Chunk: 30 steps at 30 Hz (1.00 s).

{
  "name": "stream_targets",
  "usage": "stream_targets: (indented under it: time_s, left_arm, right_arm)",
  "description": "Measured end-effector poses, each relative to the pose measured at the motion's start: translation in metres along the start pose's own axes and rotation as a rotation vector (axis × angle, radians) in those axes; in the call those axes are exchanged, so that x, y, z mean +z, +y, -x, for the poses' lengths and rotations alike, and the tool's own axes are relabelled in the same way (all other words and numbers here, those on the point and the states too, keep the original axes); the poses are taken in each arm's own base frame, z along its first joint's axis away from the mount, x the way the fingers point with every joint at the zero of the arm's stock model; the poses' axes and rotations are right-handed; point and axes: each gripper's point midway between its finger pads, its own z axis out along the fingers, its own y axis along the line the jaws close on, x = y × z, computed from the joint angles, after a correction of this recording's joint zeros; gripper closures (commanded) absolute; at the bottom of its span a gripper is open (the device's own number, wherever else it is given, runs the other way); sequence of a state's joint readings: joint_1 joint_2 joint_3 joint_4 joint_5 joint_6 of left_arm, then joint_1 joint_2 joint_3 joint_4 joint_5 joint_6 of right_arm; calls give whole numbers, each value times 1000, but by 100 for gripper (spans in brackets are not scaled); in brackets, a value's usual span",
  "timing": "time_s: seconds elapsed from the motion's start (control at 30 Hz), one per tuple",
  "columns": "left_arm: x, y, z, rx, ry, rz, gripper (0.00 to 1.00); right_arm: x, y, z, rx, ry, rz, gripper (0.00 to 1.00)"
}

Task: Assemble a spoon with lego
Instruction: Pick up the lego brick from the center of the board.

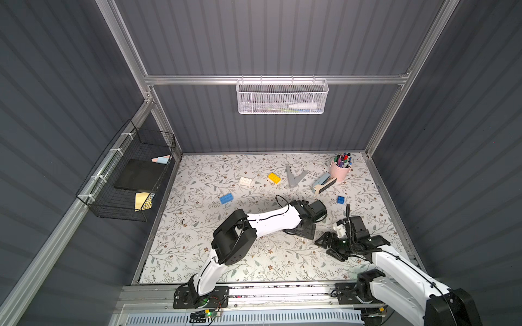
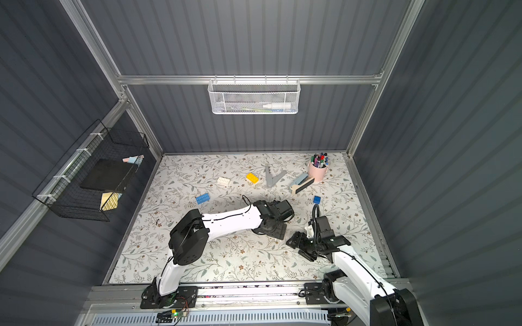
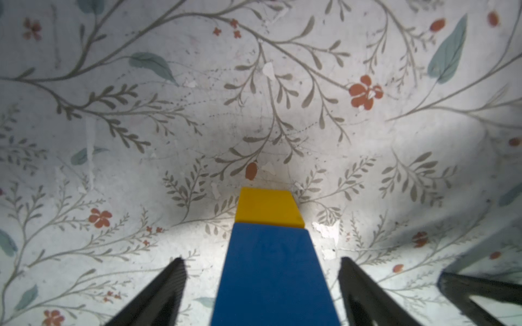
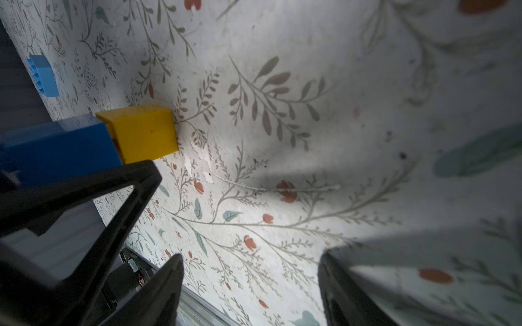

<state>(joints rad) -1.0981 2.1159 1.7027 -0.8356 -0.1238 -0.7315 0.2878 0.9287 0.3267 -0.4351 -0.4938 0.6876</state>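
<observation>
**Q:** Which lego is left loose?

**A:** Left to right: a light-blue brick (image 1: 226,198), a white brick (image 1: 245,181) and a yellow brick (image 1: 274,178), apart on the tabletop (image 1: 197,254).

**Q:** What is built?

**A:** Only a yellow-and-blue handle stack (image 3: 271,248), stood between the spread, non-touching fingers of the left end effector (image 3: 261,261). A small blue brick (image 1: 340,199) lies further right. The right end effector (image 4: 251,262) is held open, empty. The spoon's head is judged unbuilt.

Top views are evenly lit and fairly sharp, though the walls stay dim. Wrist cams are rougher: bright glare patch on the floral tabletop (image 3: 324,231) just beside the blue-and-yellow lego stack (image 3: 271,254) (washed-out white), soft dark shadow beyond it, stack's near end blurry, picture edges bowed.
</observation>
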Motion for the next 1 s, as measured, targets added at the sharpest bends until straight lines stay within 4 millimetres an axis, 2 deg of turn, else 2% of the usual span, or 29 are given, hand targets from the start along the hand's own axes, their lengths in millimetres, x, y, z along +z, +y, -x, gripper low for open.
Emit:
stream_targets:
  time_s: [0.17, 0.3, 0.37, 0.47, 0.57, 0.67, 0.73, 0.8, 0.9, 1.0]
  left_arm:
    - [-35, -1, 10, -10, -57, -37, 1]
    - [-85, 4, 21, -32, -143, -79, 1]
    - [-114, 16, 29, -58, -195, -92, 1]
    - [-153, 51, 40, -128, -272, -115, 1]
    - [-172, 122, 54, -244, -327, -76, 1]
    - [-165, 196, 62, -357, -328, 12, 1]
    - [-151, 244, 63, -418, -297, 84, 1]
    - [-137, 278, 61, -456, -257, 134, 1]
    - [-111, 315, 59, -494, -191, 187, 1]
    - [-82, 334, 55, -509, -131, 213, 1]
  right_arm:
    - [0, 0, 0, 0, -1, 0, 23]
    - [0, 0, 0, -1, -1, 2, 20]
    - [-1, 1, 0, -3, -2, 5, 18]
    - [-2, 2, 0, -7, -7, 7, 16]
    - [-4, 1, -2, -12, -7, 7, 14]
    - [-7, 2, -3, -19, -11, 13, 14]
    - [-8, 3, -4, -25, -15, 18, 14]
    - [-9, 3, -4, -30, -14, 18, 13]
    - [-8, 2, -5, -31, -7, 11, 13]
    - [-6, -1, -7, -27, 9, -1, 13]
